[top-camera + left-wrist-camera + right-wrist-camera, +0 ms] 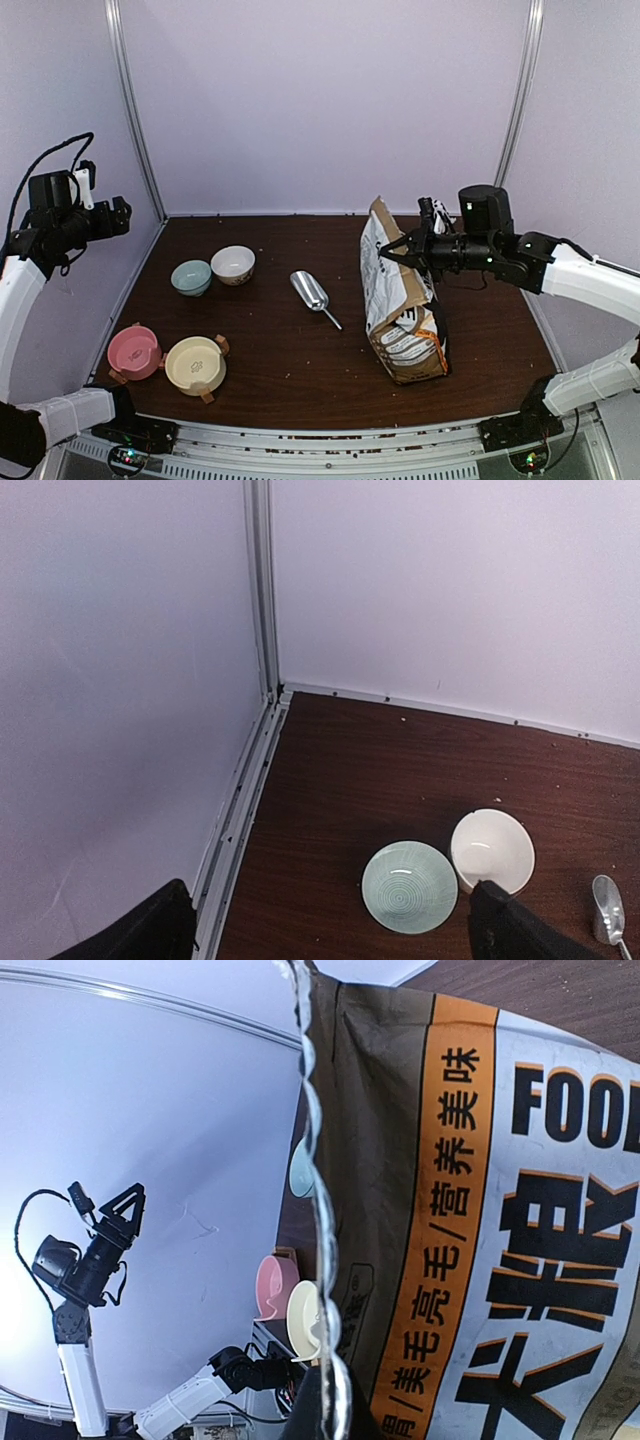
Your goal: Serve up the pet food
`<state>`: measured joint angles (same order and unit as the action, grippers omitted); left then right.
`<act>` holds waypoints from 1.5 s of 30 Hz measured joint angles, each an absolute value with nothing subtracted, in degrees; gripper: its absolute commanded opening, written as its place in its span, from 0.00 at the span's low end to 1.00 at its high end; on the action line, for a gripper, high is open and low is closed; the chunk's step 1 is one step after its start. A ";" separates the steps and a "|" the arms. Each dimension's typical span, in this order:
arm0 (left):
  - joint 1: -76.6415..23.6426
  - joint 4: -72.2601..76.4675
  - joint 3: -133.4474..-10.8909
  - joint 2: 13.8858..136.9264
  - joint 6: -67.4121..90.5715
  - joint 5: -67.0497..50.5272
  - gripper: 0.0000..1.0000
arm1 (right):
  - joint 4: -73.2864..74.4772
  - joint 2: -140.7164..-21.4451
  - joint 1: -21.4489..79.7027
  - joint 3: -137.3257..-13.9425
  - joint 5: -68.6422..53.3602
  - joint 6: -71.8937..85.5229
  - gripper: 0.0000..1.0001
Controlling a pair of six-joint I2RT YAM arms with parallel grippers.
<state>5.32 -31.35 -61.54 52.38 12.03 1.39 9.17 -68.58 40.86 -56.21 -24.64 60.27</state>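
Observation:
The pet food kibble is hidden; none shows in any view. The large orange, black and white printed bag (400, 300) stands upright right of the table's middle. My right gripper (390, 250) is at the bag's top edge and is shut on that crimped edge; in the right wrist view the gripper (335, 1410) pinches the edge and the bag (520, 1210) fills the right side. My left gripper (120, 215) is raised high at the far left, open and empty; its fingertips (510, 930) frame the table's far-left corner.
A metal scoop (312, 292) lies left of the bag. A teal bowl (191, 277) and a white bowl (233, 264) sit at the back left, also in the left wrist view (409, 886). A pink dish (134, 351) and a cream dish (195, 364) sit front left.

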 measured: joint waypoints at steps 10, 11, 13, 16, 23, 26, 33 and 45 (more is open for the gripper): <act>5.32 -31.35 -61.49 52.38 12.03 1.93 0.98 | 11.00 -76.55 43.86 -64.84 -22.65 59.75 0.00; 5.32 -31.35 -61.49 52.38 12.03 1.93 0.98 | 11.11 -77.49 44.47 -65.80 -22.17 59.53 0.00; 5.32 -31.35 -61.49 52.38 12.03 2.00 0.98 | 11.16 -79.24 45.69 -67.70 -21.37 59.24 0.00; 5.32 -31.35 -61.49 52.36 12.03 2.17 0.98 | 11.09 -81.06 47.27 -69.84 -20.53 59.16 0.00; 5.32 -31.35 -61.49 51.99 12.03 2.50 0.98 | 10.85 -83.46 49.30 -72.75 -19.84 59.33 0.00; 5.32 -31.35 -61.49 51.94 12.03 2.57 0.98 | 10.63 -83.46 49.52 -72.75 -18.68 59.33 0.00; 5.32 -31.35 -61.49 51.94 12.03 2.61 0.98 | 10.85 -79.35 49.10 -68.75 -14.15 59.57 0.00; 8.40 -29.43 -59.81 51.59 14.24 -0.71 0.98 | 18.11 -73.28 48.34 -66.46 -5.58 56.29 0.08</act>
<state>8.40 -29.43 -59.81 51.59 14.24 -0.71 18.11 -73.28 48.34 -66.46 -5.58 56.29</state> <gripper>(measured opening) 0.978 0.022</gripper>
